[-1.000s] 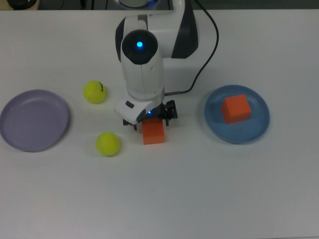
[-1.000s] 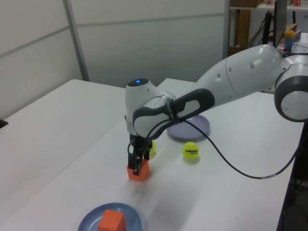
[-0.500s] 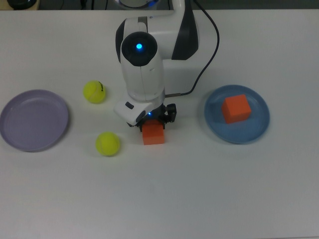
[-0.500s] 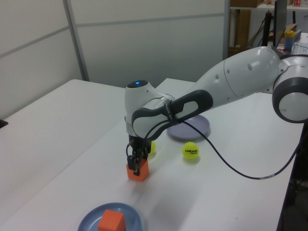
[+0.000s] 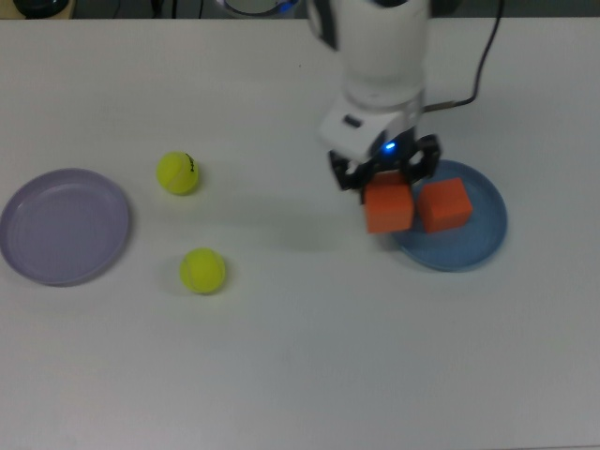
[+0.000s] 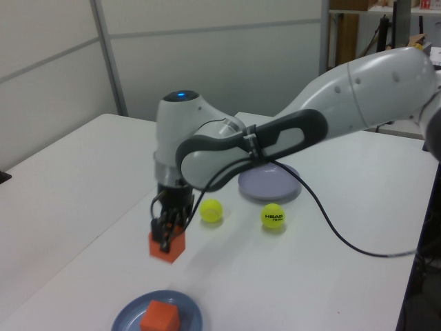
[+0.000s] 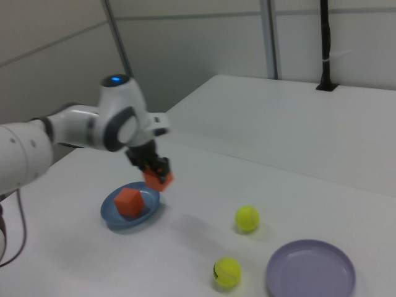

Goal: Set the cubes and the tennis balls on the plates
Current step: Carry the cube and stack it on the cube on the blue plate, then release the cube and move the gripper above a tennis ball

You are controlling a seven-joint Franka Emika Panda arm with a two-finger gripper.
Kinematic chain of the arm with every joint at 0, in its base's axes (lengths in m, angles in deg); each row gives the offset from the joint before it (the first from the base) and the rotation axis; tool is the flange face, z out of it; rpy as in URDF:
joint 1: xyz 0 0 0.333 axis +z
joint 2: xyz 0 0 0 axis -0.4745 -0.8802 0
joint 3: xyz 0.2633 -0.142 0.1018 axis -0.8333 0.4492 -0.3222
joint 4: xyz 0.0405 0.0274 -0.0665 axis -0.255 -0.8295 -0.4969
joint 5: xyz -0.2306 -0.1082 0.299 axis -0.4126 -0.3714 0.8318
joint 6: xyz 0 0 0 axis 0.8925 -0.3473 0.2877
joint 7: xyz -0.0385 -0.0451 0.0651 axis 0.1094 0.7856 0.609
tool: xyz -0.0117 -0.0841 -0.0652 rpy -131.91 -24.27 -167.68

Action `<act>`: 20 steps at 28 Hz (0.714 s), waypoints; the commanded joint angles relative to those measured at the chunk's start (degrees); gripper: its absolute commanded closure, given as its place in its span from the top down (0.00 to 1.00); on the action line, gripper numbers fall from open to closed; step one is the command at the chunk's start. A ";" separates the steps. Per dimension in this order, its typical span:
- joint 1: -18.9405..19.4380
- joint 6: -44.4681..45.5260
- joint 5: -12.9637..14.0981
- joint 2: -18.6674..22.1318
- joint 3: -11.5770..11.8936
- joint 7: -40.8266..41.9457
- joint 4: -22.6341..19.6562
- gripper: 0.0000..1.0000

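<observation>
In the top view, the gripper [image 5: 386,180] is clenched on an orange cube [image 5: 388,208] that it carries at the near edge of the blue plate [image 5: 478,246], just beside the second orange cube [image 5: 443,205], which already rests on that plate; the lavender plate [image 5: 56,230] at the top view's left holds nothing, and both tennis balls [image 5: 177,173] [image 5: 202,271] sit on the white table [image 5: 300,375] between the plates. In the left view, the held cube [image 6: 167,247] hangs clear of the table, short of the blue plate [image 6: 131,316] where the other cube [image 6: 160,318] sits, and the balls [image 6: 211,210] [image 6: 273,216] lie near the lavender plate [image 6: 269,186]. In the right view, the carried cube [image 7: 158,177] hovers over the blue plate's [image 7: 111,218] far rim. So I judge one cube placed, one about to be set down, and both balls left to move.
</observation>
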 commanded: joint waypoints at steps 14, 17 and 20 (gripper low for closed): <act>5.82 -0.53 -9.82 -1.34 -4.82 -12.82 -2.15 0.00; 5.82 -0.89 -9.91 -1.70 -4.91 -12.91 -2.15 0.00; 5.91 -0.89 -10.00 -2.40 -5.17 -13.17 -2.15 0.00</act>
